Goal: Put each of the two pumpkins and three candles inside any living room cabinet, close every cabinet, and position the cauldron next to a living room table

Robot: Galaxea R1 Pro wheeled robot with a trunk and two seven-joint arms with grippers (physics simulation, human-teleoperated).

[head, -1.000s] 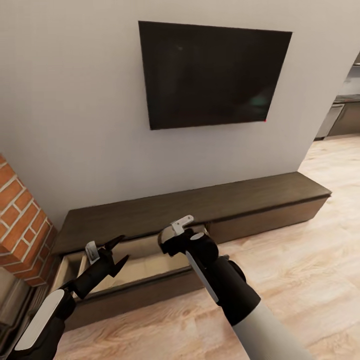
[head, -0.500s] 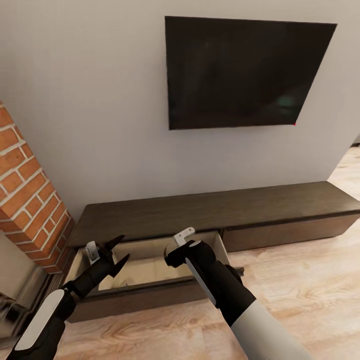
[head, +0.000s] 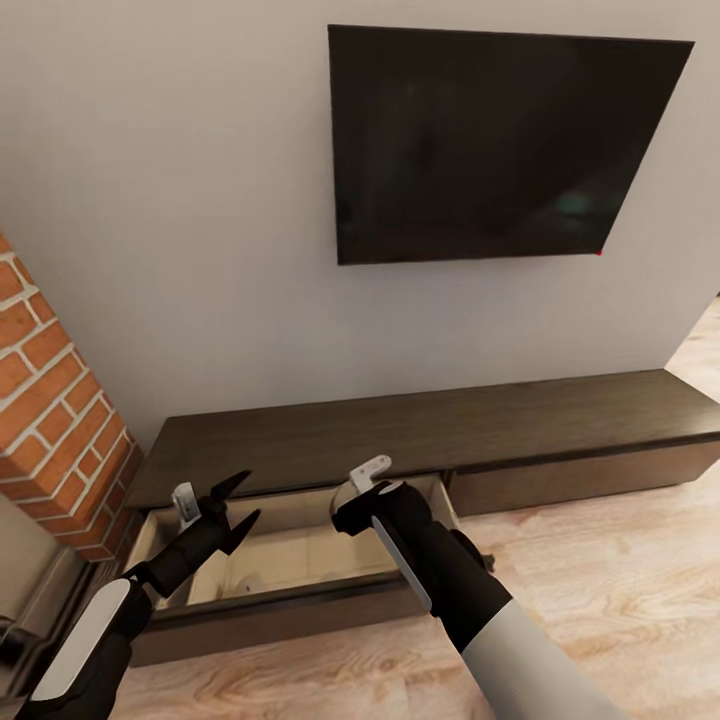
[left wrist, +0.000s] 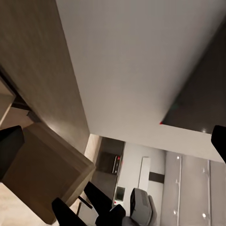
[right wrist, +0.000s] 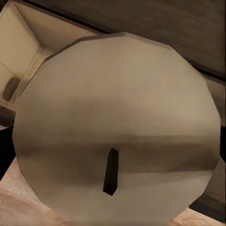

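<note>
Progress: early; one drawer (head: 290, 545) of the cabinet (head: 420, 430) stands open, a small pale thing on its floor near the front left, with cauldron and closing not yet done
Candle: a pale disc with a dark wick (right wrist: 117, 127) sits right before the right wrist camera, probably a candle end-on, over the drawer
Right gripper (head: 362, 482): above the drawer's right half, its grip hidden
Left gripper (head: 238, 505): fingers spread, empty, over the drawer's left end
</note>
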